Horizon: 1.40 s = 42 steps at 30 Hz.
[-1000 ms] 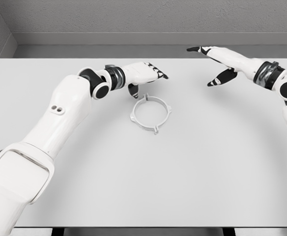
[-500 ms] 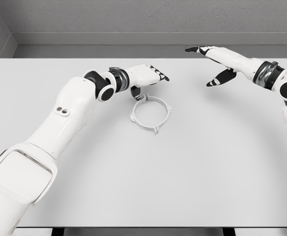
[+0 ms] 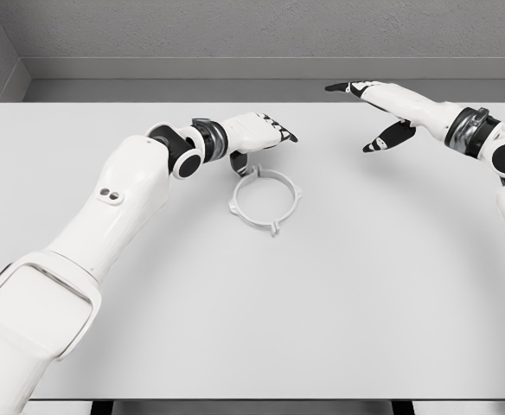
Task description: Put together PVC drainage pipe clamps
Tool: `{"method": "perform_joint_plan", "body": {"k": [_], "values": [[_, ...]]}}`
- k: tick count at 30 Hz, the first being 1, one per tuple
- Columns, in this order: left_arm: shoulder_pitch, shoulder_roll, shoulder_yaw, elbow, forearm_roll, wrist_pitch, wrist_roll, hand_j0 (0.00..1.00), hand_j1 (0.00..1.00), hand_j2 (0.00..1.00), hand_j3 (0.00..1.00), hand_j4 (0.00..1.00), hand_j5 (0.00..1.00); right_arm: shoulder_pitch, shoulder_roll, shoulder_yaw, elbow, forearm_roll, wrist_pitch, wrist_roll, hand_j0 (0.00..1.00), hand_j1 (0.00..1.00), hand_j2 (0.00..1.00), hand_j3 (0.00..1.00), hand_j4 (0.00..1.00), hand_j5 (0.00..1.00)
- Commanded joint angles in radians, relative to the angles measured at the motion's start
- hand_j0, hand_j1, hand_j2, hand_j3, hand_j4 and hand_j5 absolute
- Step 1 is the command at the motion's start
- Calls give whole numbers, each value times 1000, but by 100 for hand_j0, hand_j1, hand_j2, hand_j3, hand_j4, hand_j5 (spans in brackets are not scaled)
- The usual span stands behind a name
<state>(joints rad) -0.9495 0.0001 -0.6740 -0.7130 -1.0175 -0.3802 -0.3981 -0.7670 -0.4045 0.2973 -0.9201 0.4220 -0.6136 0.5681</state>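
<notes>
On the white table (image 3: 339, 294), about midway across and toward the far side, a white ring-shaped pipe clamp (image 3: 265, 200) lies flat, with small tabs sticking out around its rim. Just beyond its far left edge hangs the left hand (image 3: 254, 136), its arm reaching in from the lower left across the tabletop. Its dark-tipped fingers (image 3: 280, 132) stretch out flat toward the right, above the clamp's far rim, while the thumb points down at the ring's far left edge; whether the thumb tip actually touches the clamp cannot be told. That hand is loosely spread and has hold of nothing. Well apart to the right, near the far right part of the table, the right hand (image 3: 385, 111) comes in from the right edge. Its fingers are also extended and relaxed, pointing left, with the thumb hanging lower and nearer, and nothing is in its grasp. A grey wall (image 3: 235, 30) runs behind the table's far edge.
</notes>
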Motion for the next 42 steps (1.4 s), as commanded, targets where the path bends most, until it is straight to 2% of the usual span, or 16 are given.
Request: {"method": "perform_joint_plan", "body": {"k": [1, 37, 42], "values": [[0, 0, 2, -2, 2, 1, 1, 100, 100, 100, 100, 100, 100, 0, 0, -1, -3, -8, 3, 0, 100, 100, 100, 100, 100, 100], [0, 0, -1, -13, 5, -8, 1, 100, 100, 100, 100, 100, 100, 2, -8, 0, -6, -9, 3, 0, 100, 100, 100, 100, 100, 100], [0, 0, -19, -19, 7, -6, -1, 100, 100, 100, 100, 100, 100, 2, -8, -1, -9, -9, 3, 0, 100, 100, 100, 100, 100, 100]]}}
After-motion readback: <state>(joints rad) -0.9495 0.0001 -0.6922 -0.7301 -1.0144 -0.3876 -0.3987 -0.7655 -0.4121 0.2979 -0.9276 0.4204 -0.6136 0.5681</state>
